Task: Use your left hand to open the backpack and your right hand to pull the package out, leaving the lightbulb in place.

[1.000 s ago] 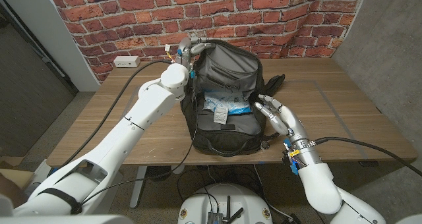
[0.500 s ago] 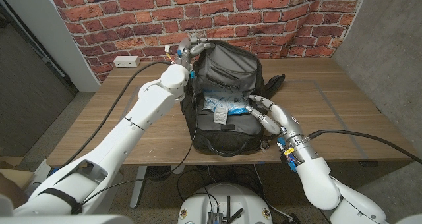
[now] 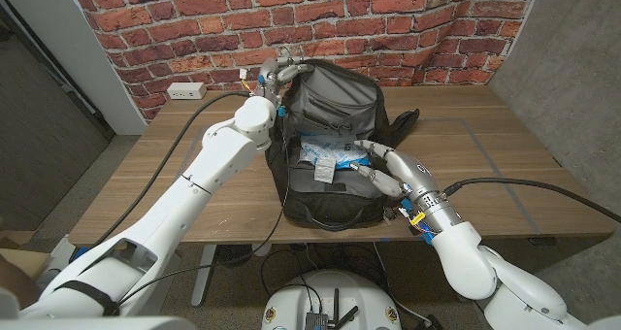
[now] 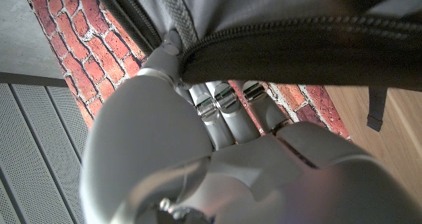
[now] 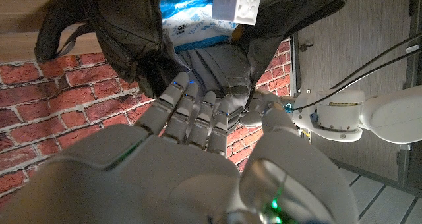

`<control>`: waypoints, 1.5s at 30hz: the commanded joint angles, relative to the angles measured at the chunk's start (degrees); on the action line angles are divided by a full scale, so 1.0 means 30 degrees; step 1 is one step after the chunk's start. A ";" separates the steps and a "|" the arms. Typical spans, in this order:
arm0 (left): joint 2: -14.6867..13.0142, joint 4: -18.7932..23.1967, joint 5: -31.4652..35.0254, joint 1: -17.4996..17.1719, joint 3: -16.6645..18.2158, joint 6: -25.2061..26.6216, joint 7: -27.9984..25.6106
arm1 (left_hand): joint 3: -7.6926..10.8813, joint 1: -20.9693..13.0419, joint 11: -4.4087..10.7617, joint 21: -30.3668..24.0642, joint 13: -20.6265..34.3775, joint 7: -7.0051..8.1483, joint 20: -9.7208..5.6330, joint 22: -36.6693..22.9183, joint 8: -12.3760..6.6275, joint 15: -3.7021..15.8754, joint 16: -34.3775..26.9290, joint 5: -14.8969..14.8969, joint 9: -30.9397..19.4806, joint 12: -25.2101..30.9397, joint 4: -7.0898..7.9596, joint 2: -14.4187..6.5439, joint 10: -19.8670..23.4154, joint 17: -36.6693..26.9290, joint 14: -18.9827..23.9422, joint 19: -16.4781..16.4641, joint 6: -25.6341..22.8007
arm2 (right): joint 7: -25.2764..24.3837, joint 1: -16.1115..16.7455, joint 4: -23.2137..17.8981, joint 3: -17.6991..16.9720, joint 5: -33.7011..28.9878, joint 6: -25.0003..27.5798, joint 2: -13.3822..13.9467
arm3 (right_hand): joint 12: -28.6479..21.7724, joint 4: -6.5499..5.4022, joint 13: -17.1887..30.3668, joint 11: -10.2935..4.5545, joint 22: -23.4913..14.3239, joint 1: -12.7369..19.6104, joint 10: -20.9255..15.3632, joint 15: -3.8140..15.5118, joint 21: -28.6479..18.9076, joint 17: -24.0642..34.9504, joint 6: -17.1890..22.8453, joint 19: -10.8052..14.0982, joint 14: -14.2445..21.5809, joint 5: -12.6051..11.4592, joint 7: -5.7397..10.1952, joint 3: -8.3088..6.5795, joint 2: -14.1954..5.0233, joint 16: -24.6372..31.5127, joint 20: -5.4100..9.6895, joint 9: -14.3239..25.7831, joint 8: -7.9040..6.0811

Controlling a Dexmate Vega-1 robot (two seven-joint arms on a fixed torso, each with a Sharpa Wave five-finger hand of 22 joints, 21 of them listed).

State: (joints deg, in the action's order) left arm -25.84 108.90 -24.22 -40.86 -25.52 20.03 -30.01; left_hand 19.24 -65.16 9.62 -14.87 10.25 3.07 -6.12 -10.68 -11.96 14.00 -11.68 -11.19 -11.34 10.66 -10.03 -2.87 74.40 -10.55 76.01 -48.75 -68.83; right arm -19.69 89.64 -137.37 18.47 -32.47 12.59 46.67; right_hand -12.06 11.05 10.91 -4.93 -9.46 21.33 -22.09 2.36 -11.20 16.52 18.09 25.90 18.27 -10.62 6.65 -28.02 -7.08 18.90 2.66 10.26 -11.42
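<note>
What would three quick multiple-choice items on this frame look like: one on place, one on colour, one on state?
1. Where does the left hand grip the backpack?
A. at its top edge, toward the brick wall
B. at its bottom edge, toward the robot
C. on the side strap

2. What colour is the package inside the open backpack?
A. red and black
B. light blue and white
C. plain brown

3. What is the state of the right hand?
A. holding the package clear of the backpack
B. fingers apart, holding nothing, over the backpack's opening
C. resting on the table far from the backpack

Answers: 1 A, the head view shows the fingers on the flap's top rim. 2 B, both head and right wrist views show it. 3 B, the package lies inside, ungripped.
</note>
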 commanded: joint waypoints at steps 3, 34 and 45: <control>-0.0058 -0.0052 -0.0295 -0.0422 0.0375 -0.0583 -0.0138 | 0.0188 -0.0011 0.0092 -0.0024 0.0188 -0.0083 -0.1895 -0.0016 -0.0130 -0.0067 -0.0075 -0.0114 -0.0095 0.0159 0.0075 -0.0170 0.0210 -0.0060 0.0197 -0.0250 0.0000 | 0.1956 -0.1404 -0.0995 0.1320 -0.2087 0.2209 0.0810 | 0.0099 0.0184 0.0064 -0.0216 -0.0032 0.1311 -0.0024 0.1932 0.0030 -0.0127 -0.0102 0.0253 0.0175 -0.0171 0.0148 -0.0284 0.0504 -0.0070 0.0895 0.0073 0.0002; -0.0303 -0.0238 -0.1219 -0.0832 0.0819 -0.1239 0.0128 | 0.0194 -0.0002 0.0092 0.0085 0.0188 -0.0078 -0.1897 -0.0007 -0.0125 -0.0064 -0.0066 -0.0125 -0.0101 0.0162 0.0065 -0.0177 0.0224 -0.0064 0.0249 -0.0238 0.0012 | 0.9151 -0.5988 -0.1908 0.3763 -0.3793 0.4697 0.1790 | 0.0665 -0.0394 0.0116 0.0050 -0.0046 0.4986 0.2599 0.1241 0.0325 -0.0584 -0.3509 -0.0685 -0.1790 -0.0133 -0.0628 0.0316 0.2909 -0.1212 0.0316 0.0142 0.0393; -0.0207 -0.0201 -0.1305 -0.0990 0.0825 -0.1446 -0.0104 | 0.0192 0.0012 0.0065 0.0138 0.0188 -0.0081 -0.1896 0.0001 -0.0119 -0.0064 -0.0084 -0.0125 -0.0099 0.0171 0.0073 -0.0185 0.0261 -0.0072 0.0306 -0.0213 0.0019 | 1.1127 -0.7190 -0.2130 0.4499 -0.4745 0.5776 0.1692 | 0.0632 -0.0440 0.0123 0.0021 -0.0048 0.5206 0.3161 0.1082 0.0298 -0.0679 -0.4170 -0.0960 -0.2468 -0.0137 -0.0551 0.0438 0.2891 -0.1547 0.0259 0.0146 0.0373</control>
State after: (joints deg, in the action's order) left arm -26.63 108.17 -27.74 -43.48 -23.09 16.14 -29.70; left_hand 19.24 -65.15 9.71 -14.62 10.25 3.26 -6.33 -10.68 -11.91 13.83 -11.59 -11.23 -11.35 10.82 -10.03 -2.88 74.31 -10.53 76.37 -49.16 -68.64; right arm 7.33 72.09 -143.10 29.60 -44.18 26.84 51.86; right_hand -10.15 9.68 11.07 -4.80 -9.46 36.14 -12.95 2.28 -10.32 14.36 6.06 23.21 11.15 -11.06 4.72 -26.78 1.86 14.58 2.46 10.54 -10.37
